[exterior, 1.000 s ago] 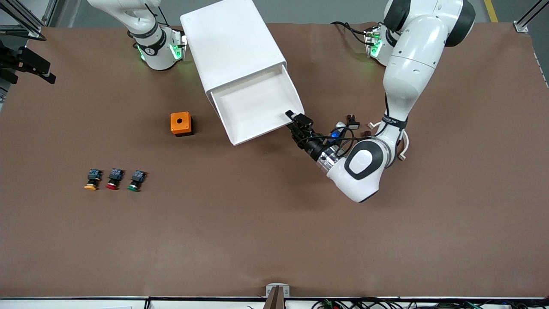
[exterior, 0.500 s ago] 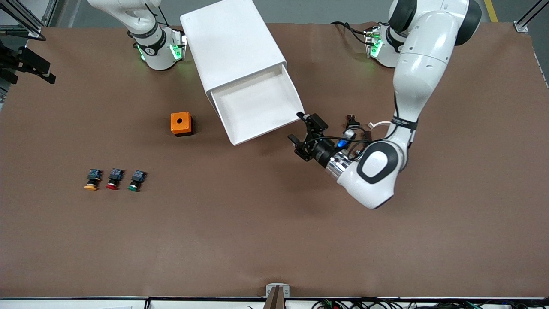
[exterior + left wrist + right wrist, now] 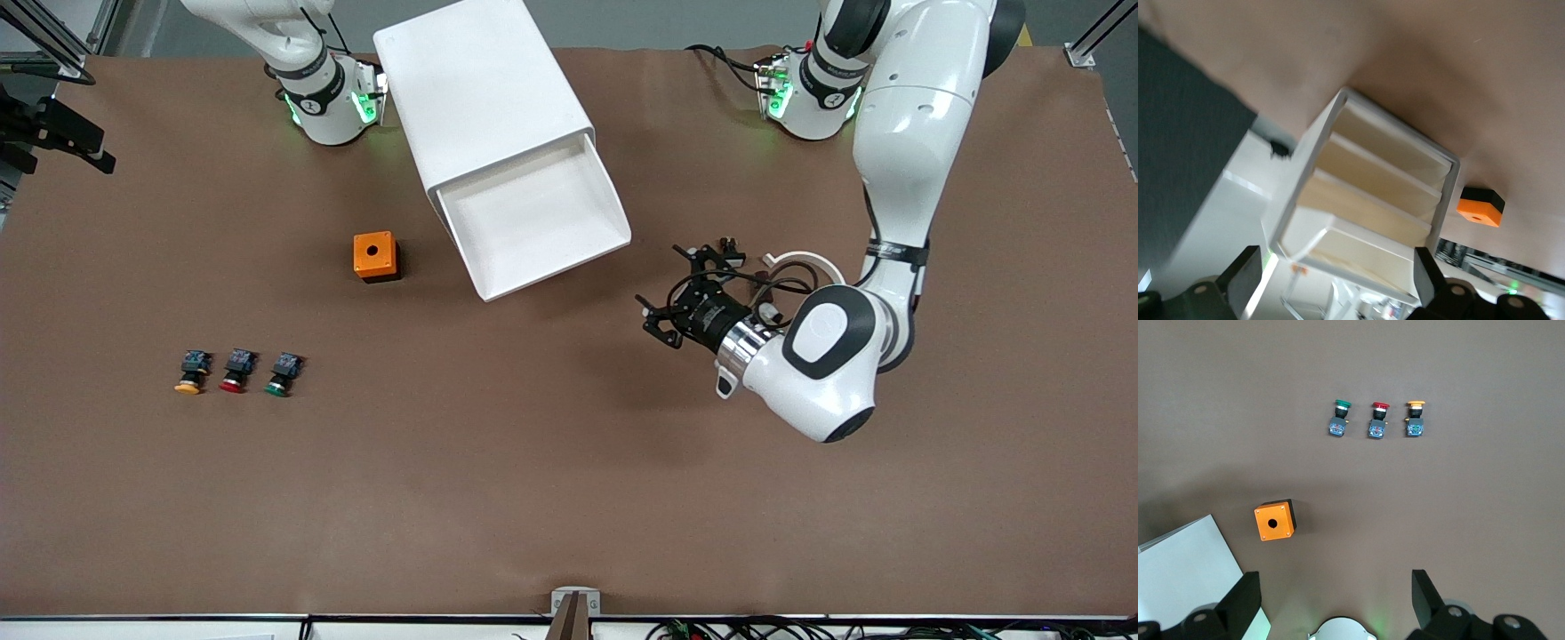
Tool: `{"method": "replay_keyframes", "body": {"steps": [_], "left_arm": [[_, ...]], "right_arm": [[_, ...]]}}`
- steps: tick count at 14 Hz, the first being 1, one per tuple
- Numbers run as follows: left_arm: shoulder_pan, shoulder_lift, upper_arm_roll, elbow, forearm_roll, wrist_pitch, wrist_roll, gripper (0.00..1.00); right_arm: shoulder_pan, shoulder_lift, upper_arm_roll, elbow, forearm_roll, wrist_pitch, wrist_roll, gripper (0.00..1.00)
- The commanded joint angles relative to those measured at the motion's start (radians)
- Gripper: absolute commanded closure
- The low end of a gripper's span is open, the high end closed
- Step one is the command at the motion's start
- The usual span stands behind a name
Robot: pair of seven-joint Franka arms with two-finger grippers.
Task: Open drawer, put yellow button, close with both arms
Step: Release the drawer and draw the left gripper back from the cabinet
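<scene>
Backing off from the pulled-out drawer (image 3: 533, 222), my left gripper (image 3: 673, 299) has let go of its front lip and now hangs over bare table, fingers (image 3: 1245, 273) spread wide, holding and touching nothing. Top of four in the white cabinet (image 3: 484, 93), the drawer stands open. My right gripper (image 3: 1331, 597) waits high above the table, fingers wide apart, empty. Well away, toward my right arm's end, the yellow button (image 3: 189, 372) lies beside the red button (image 3: 235, 371) and green button (image 3: 282, 373), nearer the front camera than the orange box (image 3: 375, 256).
</scene>
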Motion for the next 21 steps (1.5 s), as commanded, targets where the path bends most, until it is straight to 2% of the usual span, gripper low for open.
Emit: {"method": "replay_keyframes", "body": {"steps": [1,4,6,10,18,21], "left_arm": [[-0.001,-0.093,0.025,-0.011,0.124,0.042,0.23,0.0],[-0.011,-0.168,0.016,-0.023,0.312,0.201,0.339,0.0],[-0.006,-0.188,0.015,-0.026,0.347,0.254,0.347,0.0],[0.0,-0.218,0.015,-0.043,0.435,0.268,0.411,0.0],[-0.027,-0.228,0.016,-0.072,0.556,0.476,0.419,0.0],[-0.04,-0.266,0.015,-0.106,0.585,0.527,0.418,0.0]], "right_arm": [[-0.005,-0.026,-0.001,-0.022,0.011,0.003,-0.013,0.0],[-0.005,-0.026,-0.001,-0.023,0.011,0.003,-0.013,0.0],[-0.005,-0.026,-0.001,-0.023,0.011,0.003,-0.013,0.0],[-0.005,-0.026,-0.001,-0.023,0.011,0.003,-0.013,0.0],[-0.006,-0.026,-0.002,-0.023,0.011,0.003,-0.013,0.0],[-0.006,-0.026,-0.002,-0.023,0.011,0.003,-0.013,0.0]]}}
